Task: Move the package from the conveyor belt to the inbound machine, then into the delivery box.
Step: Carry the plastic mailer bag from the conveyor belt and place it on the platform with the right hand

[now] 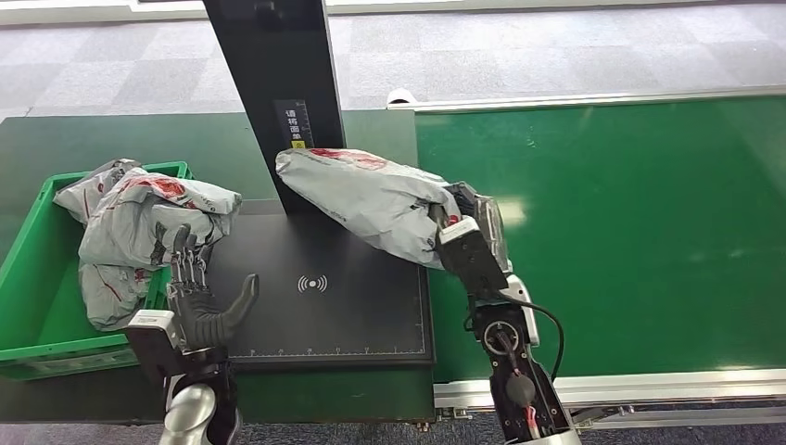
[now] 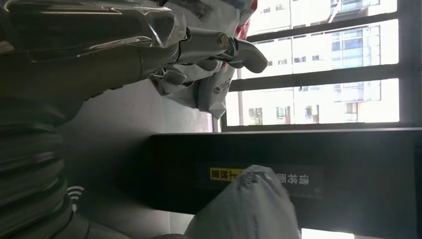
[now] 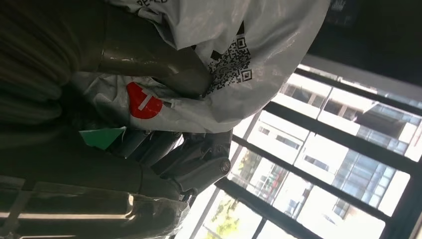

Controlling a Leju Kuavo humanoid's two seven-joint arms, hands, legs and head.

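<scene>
Package (image 1: 371, 199) is up off the belt, gripped at its right end by my right hand (image 1: 468, 227), and it's hanging over the far right part of the black inbound machine (image 1: 324, 315), just in front of its upright post (image 1: 273, 93). Green conveyor belt (image 1: 630, 232) sits to the right. My left hand (image 1: 199, 297) holds nothing, fingers apart, near the machine's left edge beside the green delivery box (image 1: 37, 306), which has grey bags (image 1: 139, 222) piled inside.

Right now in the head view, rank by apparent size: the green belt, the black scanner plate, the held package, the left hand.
1. green belt
2. black scanner plate
3. held package
4. left hand
</scene>
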